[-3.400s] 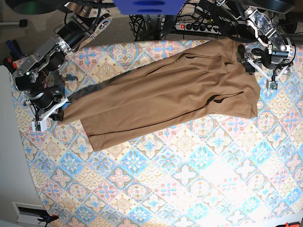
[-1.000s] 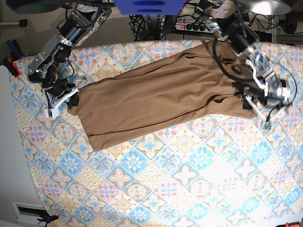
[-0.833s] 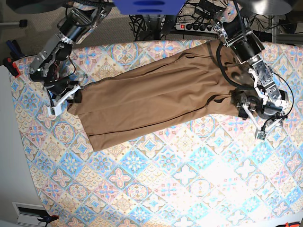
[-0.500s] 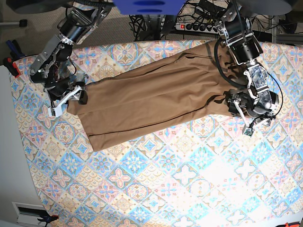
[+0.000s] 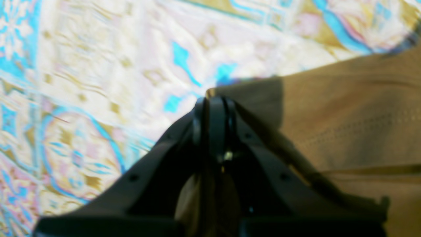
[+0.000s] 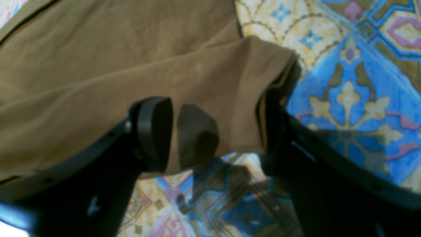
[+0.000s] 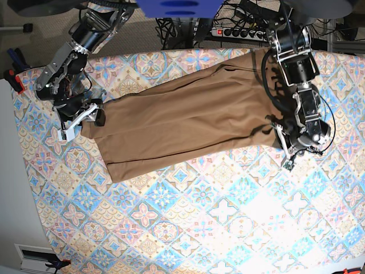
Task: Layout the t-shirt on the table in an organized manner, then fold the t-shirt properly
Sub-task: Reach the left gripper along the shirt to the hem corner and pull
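The tan t-shirt lies spread in a long slanted band across the patterned table. My left gripper is at the shirt's near right corner. In the left wrist view it is shut, with the corner of the shirt pinched at its tips. My right gripper is at the shirt's left end. In the right wrist view it is open, and a folded corner of the shirt lies between its fingers. The neck tag is not visible.
A power strip and cables lie beyond the table's far edge. Red clamps sit at the left edge. A blue part hangs over the top middle. The tablecloth shows in both wrist views.
My left arm swung from the far right edge down to the shirt's near right corner and shut there. My right gripper moved up and right onto the shirt's left end.
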Robot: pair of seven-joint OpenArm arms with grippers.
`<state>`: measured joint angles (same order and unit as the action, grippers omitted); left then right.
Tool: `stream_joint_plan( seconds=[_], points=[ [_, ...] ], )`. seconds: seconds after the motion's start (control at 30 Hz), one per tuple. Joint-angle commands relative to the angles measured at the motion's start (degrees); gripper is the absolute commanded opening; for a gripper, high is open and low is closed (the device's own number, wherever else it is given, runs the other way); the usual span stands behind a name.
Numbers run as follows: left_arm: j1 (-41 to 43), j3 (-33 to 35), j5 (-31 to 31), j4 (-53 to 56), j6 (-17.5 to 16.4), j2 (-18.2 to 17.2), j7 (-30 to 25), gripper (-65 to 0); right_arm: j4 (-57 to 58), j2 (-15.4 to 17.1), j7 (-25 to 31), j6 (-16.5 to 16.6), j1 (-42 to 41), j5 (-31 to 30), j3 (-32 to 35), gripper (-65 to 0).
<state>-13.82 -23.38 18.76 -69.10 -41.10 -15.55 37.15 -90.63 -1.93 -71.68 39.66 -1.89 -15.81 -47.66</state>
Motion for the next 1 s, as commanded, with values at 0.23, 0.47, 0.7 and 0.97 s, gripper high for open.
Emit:
stream_joint_plan(
  seconds=[0.23, 0.47, 0.7, 0.97],
  points=[
    [-13.5, -0.1, 7.7, 10.3, 1.1, 2.2, 0.0, -65.0, -1.1, 0.3, 1.7, 0.3, -1.3, -0.9, 0.1, -26.2],
    [-26.3, -0.1, 11.3, 28.6, 1.1, 2.8, -9.6, -65.0, -1.1, 0.3, 1.7, 0.3, -1.1, -0.9, 0.1, -26.2],
    [-32.2, -0.1, 11.1, 36.9, 1.1, 2.4, -15.0, -65.0, -1.2, 0.3, 1.7, 0.3, -1.1, -0.9, 0.0, -26.2],
    [-32.0, -0.1, 11.3, 37.1, 1.1, -0.5, -16.2, -65.0, -1.2, 0.3, 1.6, 0.3, -1.1, -0.9, -5.5, -26.2]
  ],
)
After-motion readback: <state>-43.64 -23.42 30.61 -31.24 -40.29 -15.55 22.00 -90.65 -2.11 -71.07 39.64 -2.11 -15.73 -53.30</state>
